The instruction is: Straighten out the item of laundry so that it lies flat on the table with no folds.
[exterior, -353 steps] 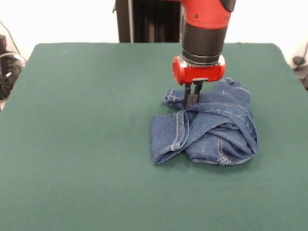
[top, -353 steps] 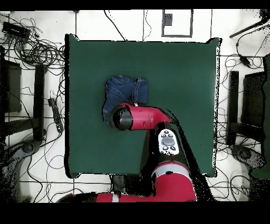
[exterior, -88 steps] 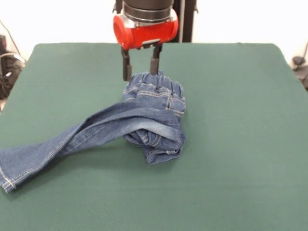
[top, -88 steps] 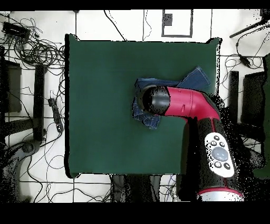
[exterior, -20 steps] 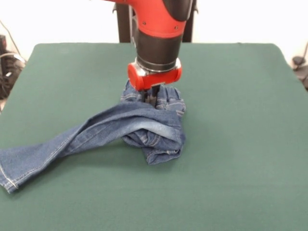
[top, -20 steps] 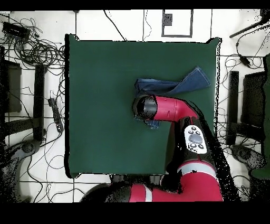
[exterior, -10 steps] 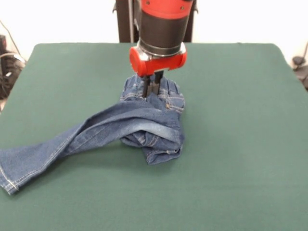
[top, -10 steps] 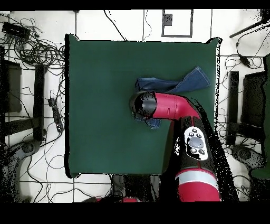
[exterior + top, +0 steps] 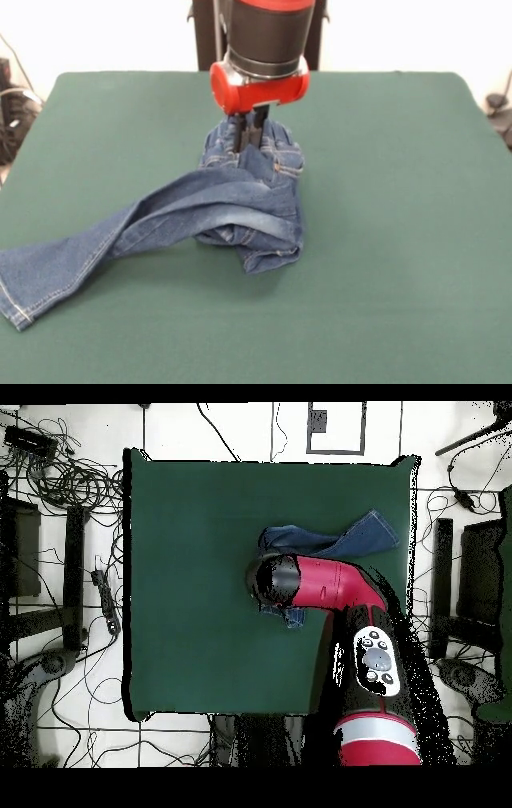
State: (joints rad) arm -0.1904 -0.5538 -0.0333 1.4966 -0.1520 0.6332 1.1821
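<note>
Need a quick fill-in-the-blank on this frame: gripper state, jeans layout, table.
1. The gripper is shut on the ____ end of the jeans.
2. In the front view, one straightened leg trails toward the picture's lower ____ corner.
3. The other leg stays ____ under the pile, so the jeans are not flat.
4. The table top is dark ____.

Missing words: waistband; left; bunched; green
</note>
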